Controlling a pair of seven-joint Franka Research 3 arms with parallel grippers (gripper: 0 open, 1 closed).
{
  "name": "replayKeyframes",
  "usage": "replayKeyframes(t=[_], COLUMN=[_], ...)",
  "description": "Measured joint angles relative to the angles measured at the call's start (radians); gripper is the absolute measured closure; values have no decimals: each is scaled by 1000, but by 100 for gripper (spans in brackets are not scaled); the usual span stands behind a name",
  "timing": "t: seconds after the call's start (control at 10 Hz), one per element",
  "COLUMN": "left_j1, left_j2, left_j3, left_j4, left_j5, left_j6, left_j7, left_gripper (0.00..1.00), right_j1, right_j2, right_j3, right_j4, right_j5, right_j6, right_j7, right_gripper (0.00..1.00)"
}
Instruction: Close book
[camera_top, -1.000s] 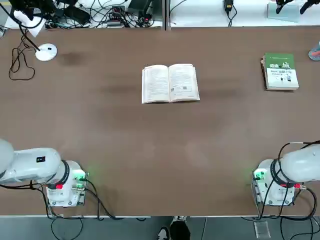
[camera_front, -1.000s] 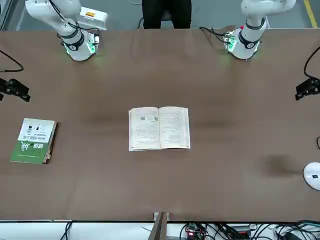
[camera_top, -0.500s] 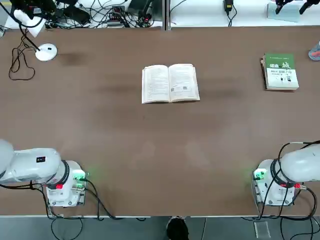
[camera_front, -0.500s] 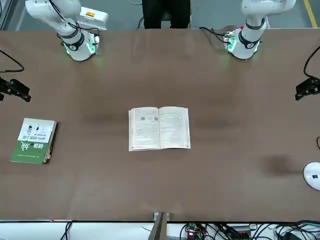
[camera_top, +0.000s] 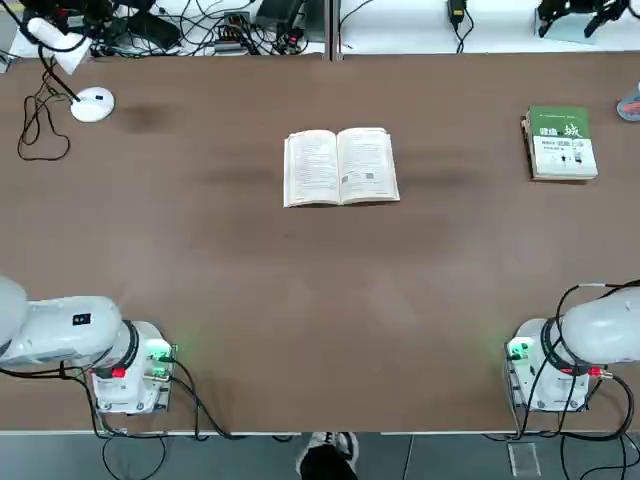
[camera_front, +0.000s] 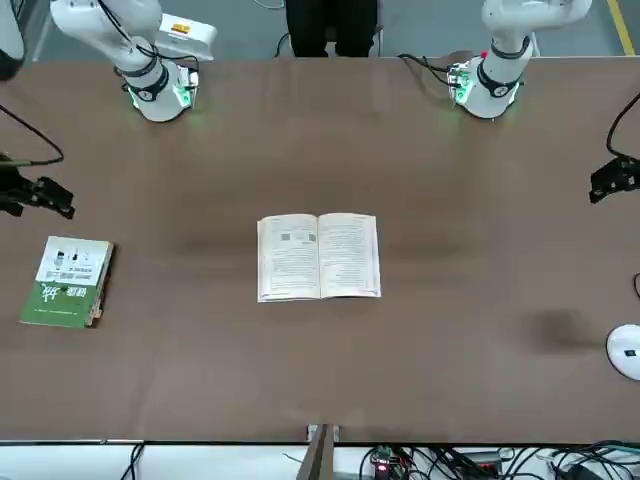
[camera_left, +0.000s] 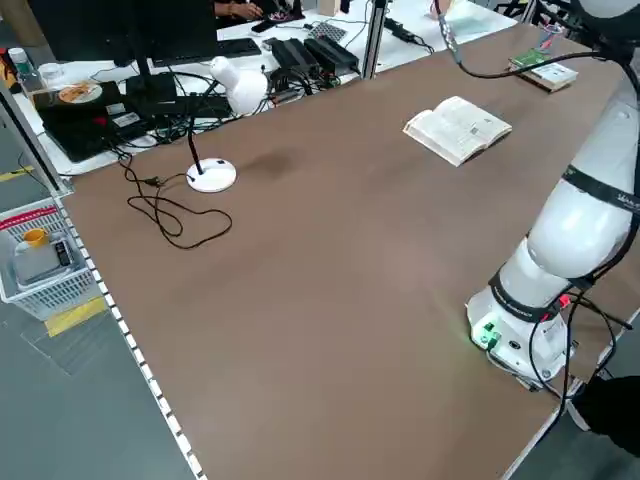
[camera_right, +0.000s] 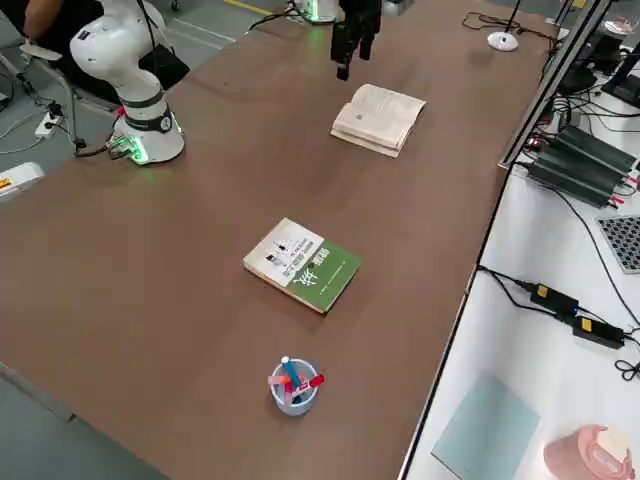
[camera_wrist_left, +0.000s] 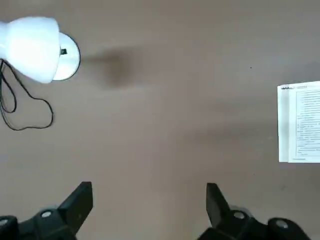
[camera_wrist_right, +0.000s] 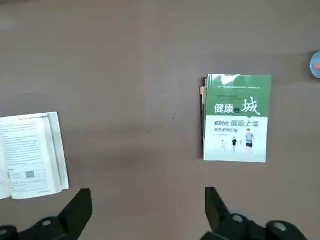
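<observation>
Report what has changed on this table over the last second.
The right gripper, open and holding nothing, shifted slightly inward over the table's right side, toward the middle. Nothing was grasped or released. The left gripper stayed open on its own side, the book stayed open at the centre, and the green book stayed put.

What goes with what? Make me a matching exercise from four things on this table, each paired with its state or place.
Things:
1. book
2. green book
3. lamp
4. cup

States or places:
A. holds pens
B. lies open, mid-table
C. lies closed, on the robot's right
D. white, at the far left corner, with a black cord

Pairs: 1-B, 2-C, 3-D, 4-A
</observation>
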Motion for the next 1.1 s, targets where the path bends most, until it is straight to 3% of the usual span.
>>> replayKeyframes(t=[0.2, 0.4, 0.5, 1.1], left_j1=[-25, -55, -70, -189], left_j2=[37, 67, 80, 157], left_j3=[-1, -2, -2, -7], left_j4=[34, 51, 54, 57], left_j5=[0, 0, 0, 0], left_j6=[5, 30, 46, 179], left_j7=[0, -1, -1, 7], left_gripper=[0, 0, 0, 0], right_j1=[0, 0, -1, -4], right_j2=[28, 53, 66, 132], right_j3=[1, 0, 0, -2], right_j4=[-5, -6, -6, -8], right_j5=[10, 44, 71, 207], right_j6=[25, 33, 35, 70], right_j7=[1, 2, 3, 39], right_gripper=[0, 11, 26, 93])
